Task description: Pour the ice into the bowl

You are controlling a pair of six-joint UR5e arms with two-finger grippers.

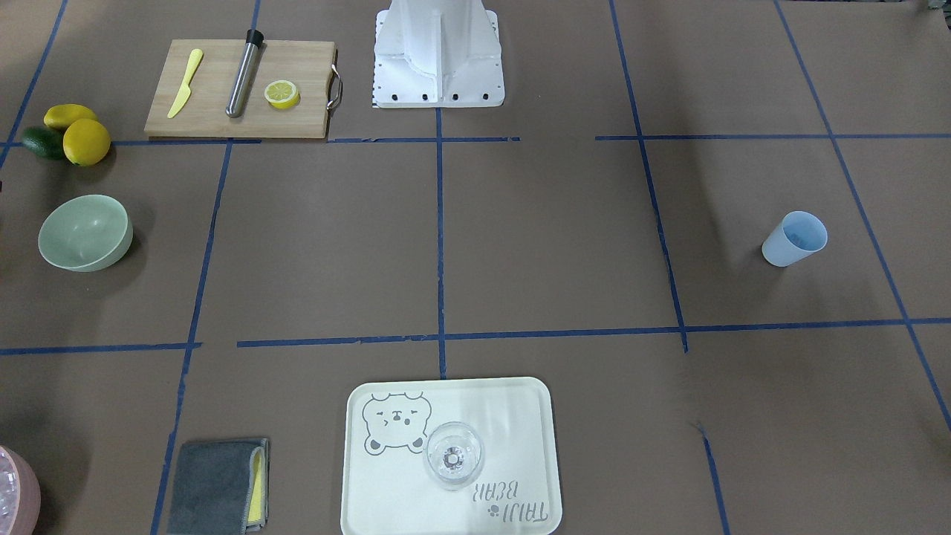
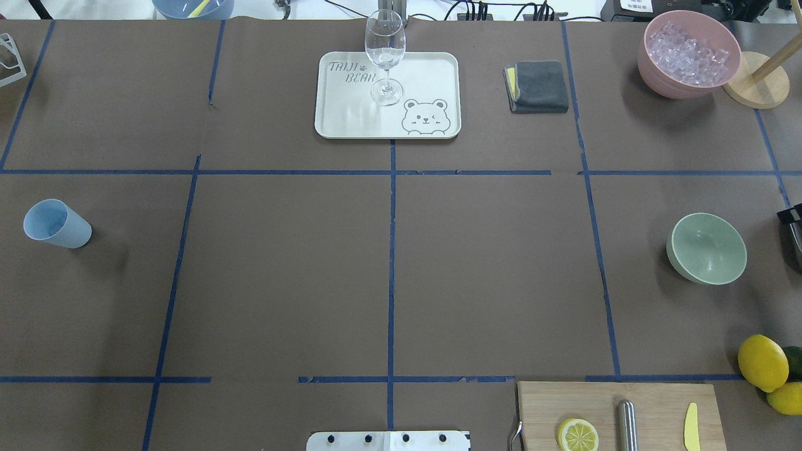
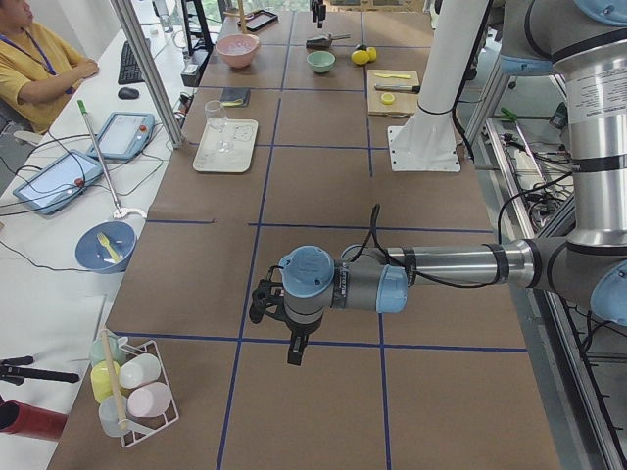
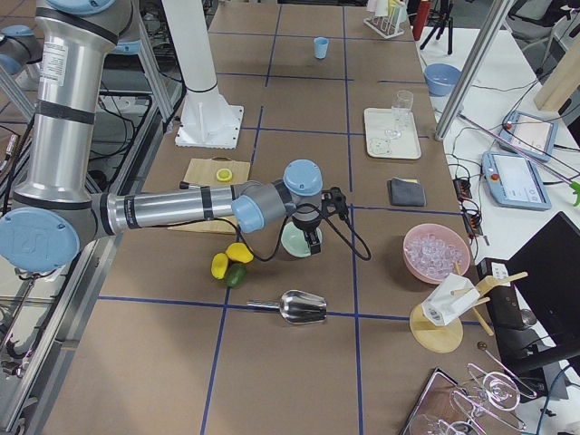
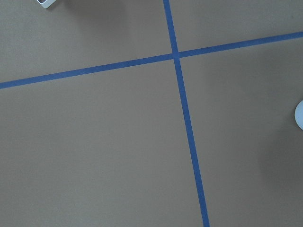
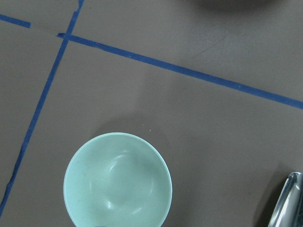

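Plainly, the mint bowl point(image 2: 708, 247) sits empty on the tabletop point(image 2: 489, 269) under the right claw point(image 4: 313, 243). Ice point(image 2: 686, 53) fills a pink container point(image 2: 658, 81) nearby. The left claw point(image 3: 294, 351) hangs near the blue cup point(image 2: 56, 224). I cannot tell how far either claw is open.

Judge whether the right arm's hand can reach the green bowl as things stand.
Probably yes: the right hand hangs close above the bowl, which stands open with nothing covering it.
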